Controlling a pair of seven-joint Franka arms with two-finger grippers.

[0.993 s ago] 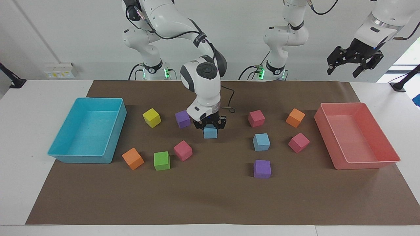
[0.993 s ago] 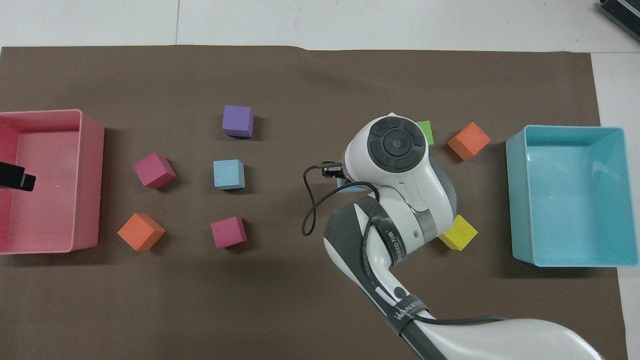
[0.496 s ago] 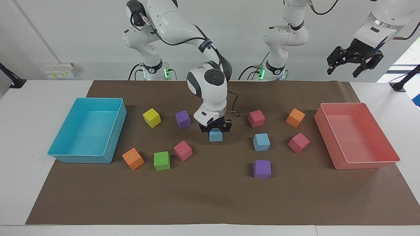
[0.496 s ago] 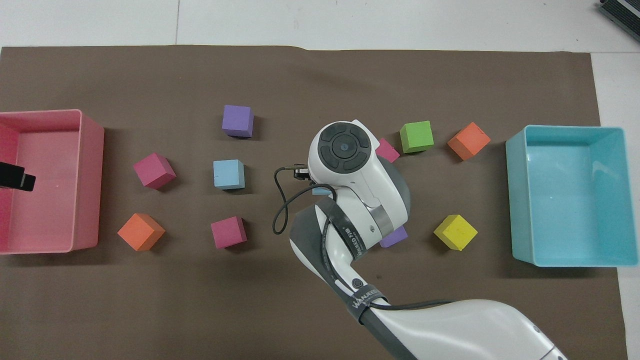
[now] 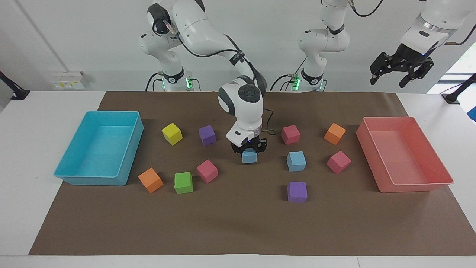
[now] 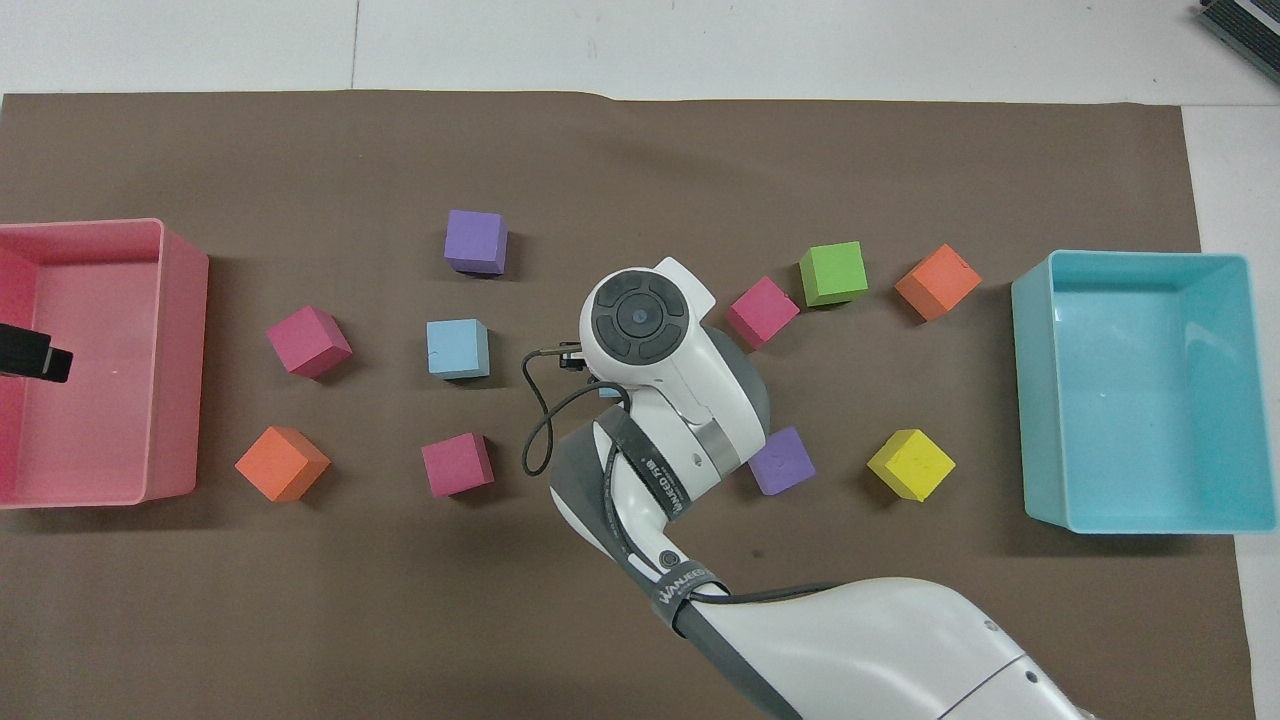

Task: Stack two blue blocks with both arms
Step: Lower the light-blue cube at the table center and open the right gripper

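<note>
**One blue block gripped above the mat, the other lying free**

Over the middle of the brown mat (image 5: 238, 223), a blue block (image 5: 249, 156) is held by the right gripper (image 5: 249, 150), whose fingers are clamped on its sides. The block is carried low over the mat; whether its underside touches the paper cannot be told. In the overhead view this block is almost wholly hidden under the wrist of the right arm (image 6: 660, 370).

The second blue block (image 5: 296, 161) is seen resting on the mat, toward the left arm's end of the table and well apart from the held one. It is ringed by other cubes: a magenta cube (image 5: 290, 134) nearer to the robots, a purple cube (image 5: 297, 191) farther from them, and a second magenta cube (image 5: 338, 162) beside it toward the pink tray (image 5: 438, 175). An orange cube (image 5: 334, 133) is placed near that tray as well.

Toward the right arm's end, a yellow cube (image 5: 172, 133), another purple cube (image 5: 207, 134), a third magenta cube (image 5: 207, 171), a green cube (image 5: 183, 182) and a second orange cube (image 5: 150, 180) are spread beside the turquoise tray (image 5: 128, 156).

The left gripper (image 5: 401, 70) is held high in the air over the pink tray's end of the table, its fingers spread apart and nothing between them; that arm is waiting.
</note>
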